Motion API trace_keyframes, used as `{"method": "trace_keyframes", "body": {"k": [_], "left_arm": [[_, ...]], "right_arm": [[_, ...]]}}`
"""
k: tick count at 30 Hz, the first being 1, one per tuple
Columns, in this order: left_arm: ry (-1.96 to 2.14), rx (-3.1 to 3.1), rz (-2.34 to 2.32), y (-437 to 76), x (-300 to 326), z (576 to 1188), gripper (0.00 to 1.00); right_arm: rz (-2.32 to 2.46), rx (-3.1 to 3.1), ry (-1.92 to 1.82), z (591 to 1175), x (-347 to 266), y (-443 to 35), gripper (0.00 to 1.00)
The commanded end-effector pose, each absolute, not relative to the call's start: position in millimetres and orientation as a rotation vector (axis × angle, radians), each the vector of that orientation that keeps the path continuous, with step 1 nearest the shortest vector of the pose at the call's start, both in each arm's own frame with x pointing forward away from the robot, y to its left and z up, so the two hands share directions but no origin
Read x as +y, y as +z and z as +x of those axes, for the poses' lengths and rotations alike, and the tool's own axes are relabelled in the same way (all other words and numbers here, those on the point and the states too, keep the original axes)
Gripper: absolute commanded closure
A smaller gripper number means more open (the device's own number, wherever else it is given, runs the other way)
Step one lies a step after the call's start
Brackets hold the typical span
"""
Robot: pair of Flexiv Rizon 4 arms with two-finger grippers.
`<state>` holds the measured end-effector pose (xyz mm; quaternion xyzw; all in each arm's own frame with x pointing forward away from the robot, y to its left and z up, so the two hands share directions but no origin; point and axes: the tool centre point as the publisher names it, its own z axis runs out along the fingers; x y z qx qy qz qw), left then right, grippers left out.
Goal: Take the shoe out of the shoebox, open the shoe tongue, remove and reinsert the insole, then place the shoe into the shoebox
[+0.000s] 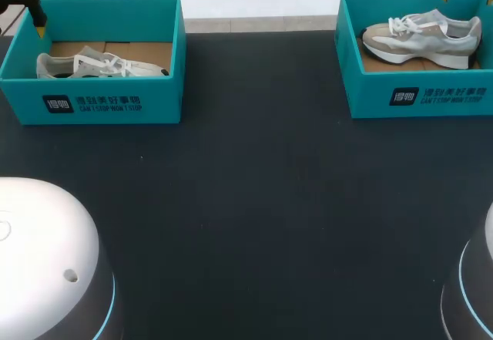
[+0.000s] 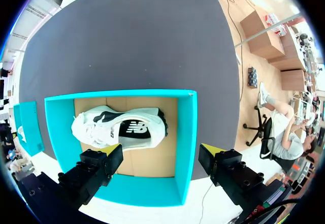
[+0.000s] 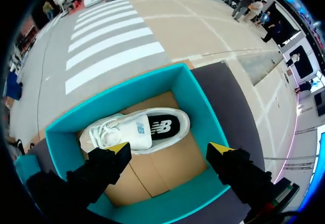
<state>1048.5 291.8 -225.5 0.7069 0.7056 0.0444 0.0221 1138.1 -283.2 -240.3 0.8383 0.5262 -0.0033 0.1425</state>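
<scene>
Teal card walls are the main hazard: both boxes sit at the far edge of the dark table [image 1: 254,201], left shoebox [image 1: 92,102] and right shoebox [image 1: 420,97] well apart, each holding one pale shoe on its brown floor. Left gripper [image 2: 162,152] hangs above the left box, fingers [image 2: 99,165] spread wide, nothing held; left shoe [image 2: 119,127] lies just ahead of one finger, while the other finger stands past the box's side wall. Right gripper [image 3: 170,149] likewise released and empty above the right box; right shoe [image 3: 137,130] lies ahead of it, opening up, and one finger sits over or beyond a wall. Judgement: a straight descent from either pose could land a fingertip on a wall and crush or drag the light box. A pinch on laces or soft upper alone may slip, or snag and lift the box with the shoe. Toe could catch the rim on the way out. Neither shoe out yet
</scene>
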Motion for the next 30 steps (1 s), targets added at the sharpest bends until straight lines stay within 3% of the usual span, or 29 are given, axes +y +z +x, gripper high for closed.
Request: {"method": "trace_keyframes", "body": {"k": [1,28,30], "left_arm": [[0.142,2.184,2.189,-225,292,1047,0.00],[0.142,2.184,2.189,-225,292,1047,0.00],[0.142,2.184,2.189,-225,292,1047,0.00]], "right_arm": [[2.488,1.611,0.044,1137,-303,-245,0.00],[2.494,1.628,0.083,1132,-335,-260,0.00],[2.490,1.625,0.077,1134,-336,-262,0.18]]}}
